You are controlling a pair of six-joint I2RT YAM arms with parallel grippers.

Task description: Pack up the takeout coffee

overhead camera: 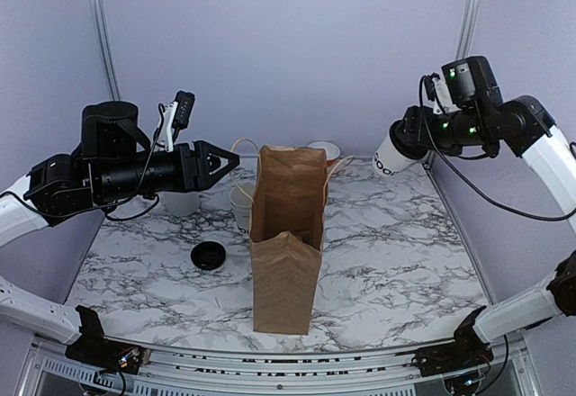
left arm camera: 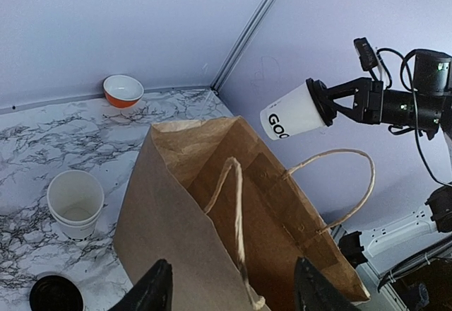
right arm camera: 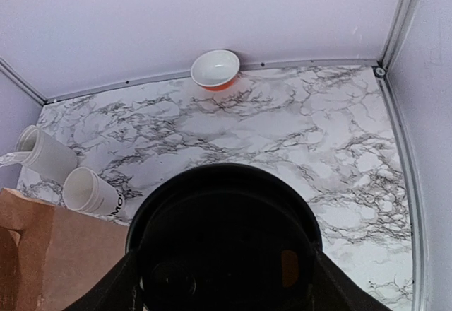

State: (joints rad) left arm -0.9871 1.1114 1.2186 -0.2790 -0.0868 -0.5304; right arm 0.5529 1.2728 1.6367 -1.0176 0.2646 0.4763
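Observation:
The takeout coffee [overhead camera: 391, 156] is a white paper cup with dark lettering and a black lid. It hangs tilted in the air, up and to the right of the brown paper bag [overhead camera: 288, 234]. My right gripper [overhead camera: 416, 135] is shut on its lidded end; the black lid [right arm camera: 226, 240] fills the right wrist view between the fingers. From the left wrist view the cup [left arm camera: 293, 113] shows beyond the bag's open mouth [left arm camera: 233, 148]. My left gripper [overhead camera: 225, 164] stands open at the bag's upper left edge, with a rope handle [left arm camera: 236, 205] lying in line between its fingers.
A loose black lid [overhead camera: 208, 256] lies on the marble table left of the bag. A stack of white cups [overhead camera: 241, 205] stands behind the bag's left side, beside a taller white holder [right arm camera: 46, 153]. An orange bowl [overhead camera: 326, 151] sits at the back wall.

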